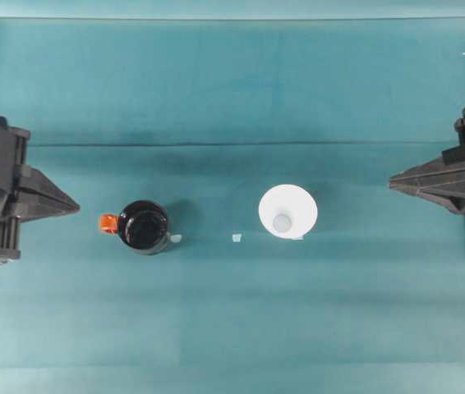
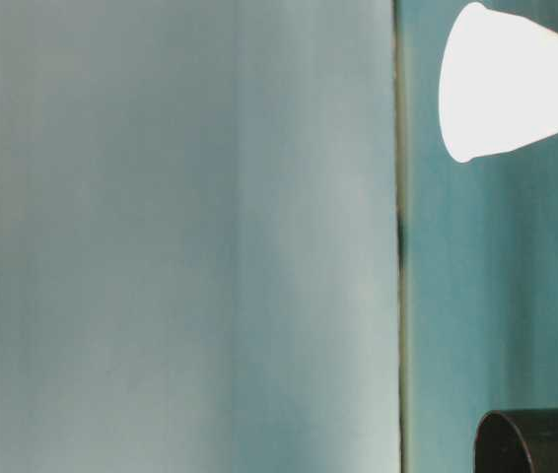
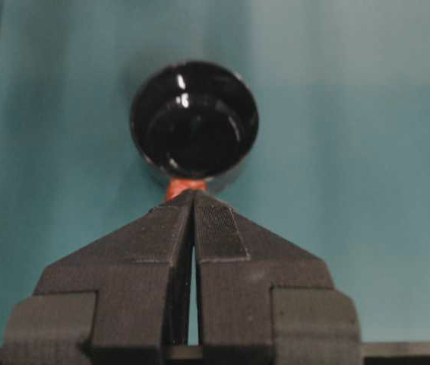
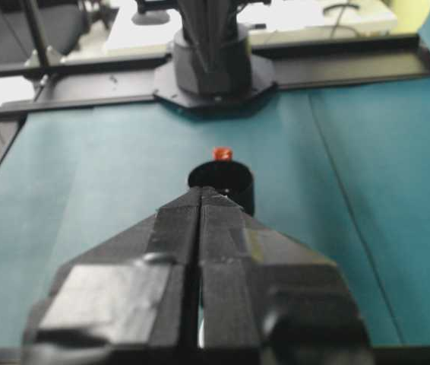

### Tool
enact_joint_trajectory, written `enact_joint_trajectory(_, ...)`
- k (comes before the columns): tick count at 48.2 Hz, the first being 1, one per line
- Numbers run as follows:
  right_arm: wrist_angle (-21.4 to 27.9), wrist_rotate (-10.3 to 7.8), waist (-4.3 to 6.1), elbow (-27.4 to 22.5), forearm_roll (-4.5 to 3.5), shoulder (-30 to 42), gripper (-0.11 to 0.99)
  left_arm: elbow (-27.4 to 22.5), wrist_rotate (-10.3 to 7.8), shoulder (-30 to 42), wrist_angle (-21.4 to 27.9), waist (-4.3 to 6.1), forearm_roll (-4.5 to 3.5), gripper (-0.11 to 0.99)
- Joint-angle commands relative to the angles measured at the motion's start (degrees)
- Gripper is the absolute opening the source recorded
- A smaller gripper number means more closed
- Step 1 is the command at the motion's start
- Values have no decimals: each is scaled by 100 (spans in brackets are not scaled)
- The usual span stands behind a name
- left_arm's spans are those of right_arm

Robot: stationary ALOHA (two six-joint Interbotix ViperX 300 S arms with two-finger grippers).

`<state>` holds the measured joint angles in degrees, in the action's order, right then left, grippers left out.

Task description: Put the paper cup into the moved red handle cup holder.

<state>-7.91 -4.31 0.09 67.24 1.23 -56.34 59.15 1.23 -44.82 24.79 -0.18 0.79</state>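
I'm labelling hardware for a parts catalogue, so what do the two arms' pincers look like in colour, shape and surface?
Both are matte black plastic. The left pincer has two blocky fingers tapering to a wedge-shaped tip, with a finely ribbed pad strip along an inner edge. The right pincer has the same wedge shape; its fingers look glossier, seemingly wrapped in black tape. No printed markings are legible.

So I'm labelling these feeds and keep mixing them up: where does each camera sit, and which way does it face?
Overhead: above the table, looking straight down at the white paper cup and glossy black holder with orange-red tab; left gripper and right gripper at the edges.
Table-level: low, turned on its side; cup and holder rim.
Left wrist: behind the shut jaws, facing the holder.
Right wrist: behind the shut jaws, facing the holder and the opposite arm's base.
Shared: both wrist views show the holder.
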Motion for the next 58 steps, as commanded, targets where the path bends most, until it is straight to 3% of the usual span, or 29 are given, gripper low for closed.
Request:
enact_joint_trajectory(1,9,-53,0,-44,18,35,-11,-167,0,167,26,0,9,3)
enact_joint_trajectory(11,70,-88,0,-53,26,35,-11,-264,18,519,167,0,9,3)
enact_joint_trajectory(19,70,-114,0,-53,26,26,-11,-343,185,738,316,0,9,3)
enact_joint_trajectory(28,70,-114,0,-53,26,26,-11,-360,229,791,316,0,9,3)
enact_joint_trajectory(33,70,-114,0,-53,26,26,-11,-360,237,809,316,-9,9,21)
enact_joint_trajectory(45,70,-123,0,-44,26,26,-11,-343,325,1002,378,-114,9,91)
enact_joint_trajectory(58,229,-123,0,-53,26,0,-11,-378,343,1336,299,-123,9,94)
